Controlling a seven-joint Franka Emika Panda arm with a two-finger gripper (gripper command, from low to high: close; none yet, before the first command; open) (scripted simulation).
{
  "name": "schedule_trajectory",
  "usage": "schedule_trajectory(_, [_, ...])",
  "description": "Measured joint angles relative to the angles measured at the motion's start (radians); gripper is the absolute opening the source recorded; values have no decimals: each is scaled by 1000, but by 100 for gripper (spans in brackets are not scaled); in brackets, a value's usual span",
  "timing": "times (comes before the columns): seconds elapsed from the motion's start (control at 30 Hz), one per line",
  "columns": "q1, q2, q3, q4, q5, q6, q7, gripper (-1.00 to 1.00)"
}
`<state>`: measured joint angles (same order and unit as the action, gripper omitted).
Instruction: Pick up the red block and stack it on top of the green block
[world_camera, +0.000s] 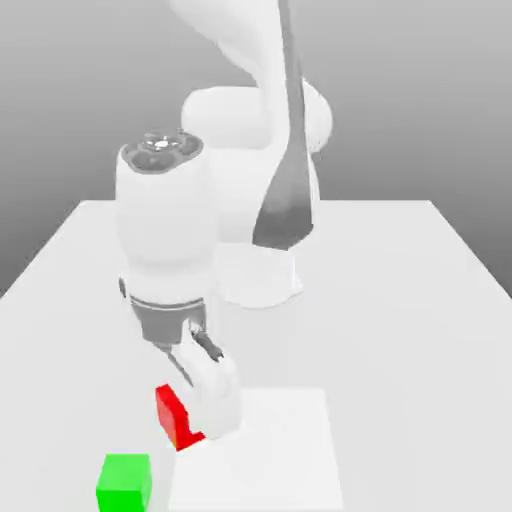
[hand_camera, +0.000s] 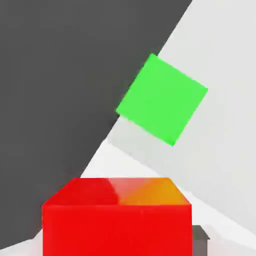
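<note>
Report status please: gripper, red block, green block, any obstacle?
Gripper shut on red block, block lifted off table. Green block sits on table near its edge, apart from red. Nothing between them.

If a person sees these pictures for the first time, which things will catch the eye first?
The bright red block stands out first: the claw of the big white arm is shut on it, and it appears lifted off the white table. Next comes the green block, resting on the table near its front edge, toward the exterior view's left of the red one.
</note>
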<state>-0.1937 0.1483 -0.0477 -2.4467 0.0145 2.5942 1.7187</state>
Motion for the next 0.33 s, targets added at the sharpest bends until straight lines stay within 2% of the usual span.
schedule_trajectory(0.07, [-18, 23, -27, 36, 11, -11, 51, -100])
schedule_trajectory(0.2, [-33, 145, -27, 55, 34, 92, 59, -100])
schedule_trajectory(0.23, [-36, 170, -24, 57, 38, 115, 56, 100])
schedule_trajectory(0.33, [-36, 170, -24, 57, 38, 115, 56, 100])
